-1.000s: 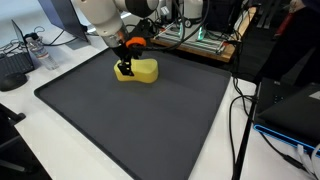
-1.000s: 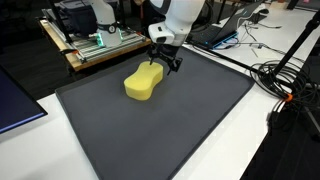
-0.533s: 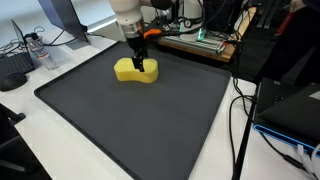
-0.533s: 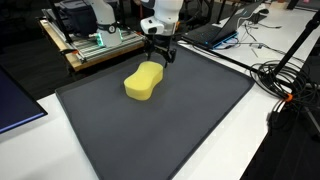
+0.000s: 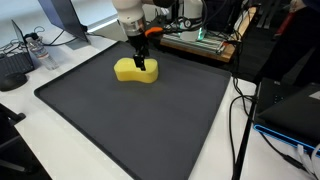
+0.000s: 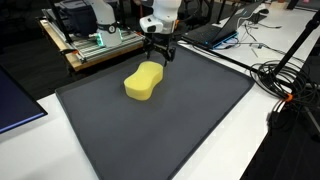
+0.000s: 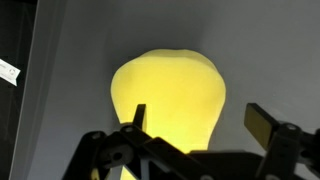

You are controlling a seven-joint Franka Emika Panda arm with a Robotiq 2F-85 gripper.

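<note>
A yellow sponge point(image 5: 128, 71) lies flat on a dark mat point(image 5: 130, 125), near its far edge. The gripper point(image 5: 141, 61) hangs over the sponge's far end with its jaws spread wide, gripping nothing; the sponge is not yet grasped or lifted. The wrist view shows the left finger over the sponge and the right finger off its right side. Only the exterior views show the whole mat and the cables point(image 6: 272, 75) to its right.
</note>
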